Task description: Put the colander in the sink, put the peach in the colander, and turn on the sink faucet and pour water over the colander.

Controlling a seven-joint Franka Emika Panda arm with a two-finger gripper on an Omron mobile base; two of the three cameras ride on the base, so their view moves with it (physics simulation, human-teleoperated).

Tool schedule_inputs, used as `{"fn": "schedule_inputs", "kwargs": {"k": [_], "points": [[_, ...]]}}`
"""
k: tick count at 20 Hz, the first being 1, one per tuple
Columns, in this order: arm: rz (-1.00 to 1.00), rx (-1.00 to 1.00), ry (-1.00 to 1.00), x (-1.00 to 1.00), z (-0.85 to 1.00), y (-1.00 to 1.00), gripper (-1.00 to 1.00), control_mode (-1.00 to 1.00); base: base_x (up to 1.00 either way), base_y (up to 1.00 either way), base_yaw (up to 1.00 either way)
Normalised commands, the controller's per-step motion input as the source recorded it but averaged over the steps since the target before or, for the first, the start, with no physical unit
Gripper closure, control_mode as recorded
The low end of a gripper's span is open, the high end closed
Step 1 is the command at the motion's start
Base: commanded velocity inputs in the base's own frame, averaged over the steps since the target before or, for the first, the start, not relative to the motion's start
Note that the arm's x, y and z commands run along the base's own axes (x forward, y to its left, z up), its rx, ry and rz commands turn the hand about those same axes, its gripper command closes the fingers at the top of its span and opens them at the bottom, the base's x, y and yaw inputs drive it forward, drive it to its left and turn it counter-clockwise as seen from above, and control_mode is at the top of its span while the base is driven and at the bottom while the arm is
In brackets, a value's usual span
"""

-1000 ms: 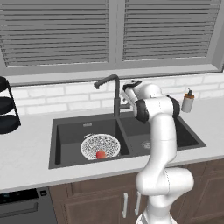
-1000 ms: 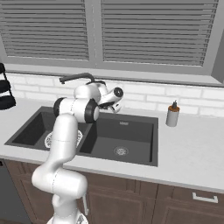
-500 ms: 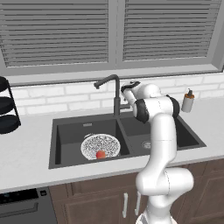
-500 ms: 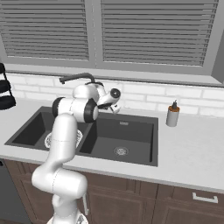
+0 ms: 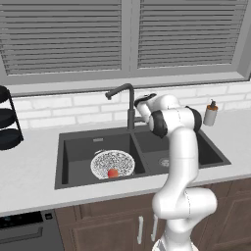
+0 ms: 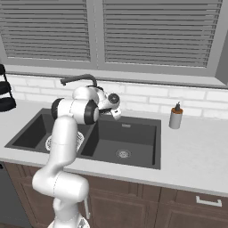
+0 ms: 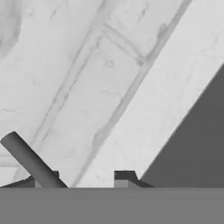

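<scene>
The white speckled colander (image 5: 112, 163) sits in the left basin of the dark sink (image 5: 147, 141), with the red-orange peach (image 5: 113, 173) in it near its front rim. The tall dark faucet (image 5: 129, 105) rises behind the divider, its spout bent over the left basin. My gripper (image 5: 139, 104) hovers just right of the faucet's stem, close to the back wall. In the hand view, the gripper (image 7: 85, 179) is open, and the faucet's dark lever (image 7: 30, 161) slants against the left fingertip (image 7: 46, 180). The arm hides most of the colander (image 6: 50, 143) in the right base view. The water is out of view.
A soap bottle (image 5: 211, 113) stands on the counter right of the sink. A black tiered rack (image 5: 7, 120) stands at the far left. White tile wall and a window sill run close behind the faucet. The right basin (image 6: 127, 142) holds nothing but its drain.
The fingers have parted from shut to a small gap. The hand has moved a little left and down, toward the faucet; colander and peach have not moved.
</scene>
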Motion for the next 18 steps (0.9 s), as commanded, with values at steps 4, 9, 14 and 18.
{"fn": "schedule_inputs", "kwargs": {"k": [4, 9, 14, 18], "points": [[-0.22, 0.09, 0.00, -0.46, -0.28, -0.79, 1.00, -1.00, 0.00, 0.00, 0.00], [-0.21, 0.10, 0.01, -0.40, -0.28, -0.74, 1.00, -1.00, 0.00, 0.00, 0.00], [-0.10, 0.11, 0.00, -0.28, -0.08, -0.50, 1.00, -1.00, 0.00, 0.00, 0.00], [0.00, 0.12, 0.00, -0.24, 0.00, -0.34, 1.00, -1.00, 0.00, 0.00, 0.00]]}}
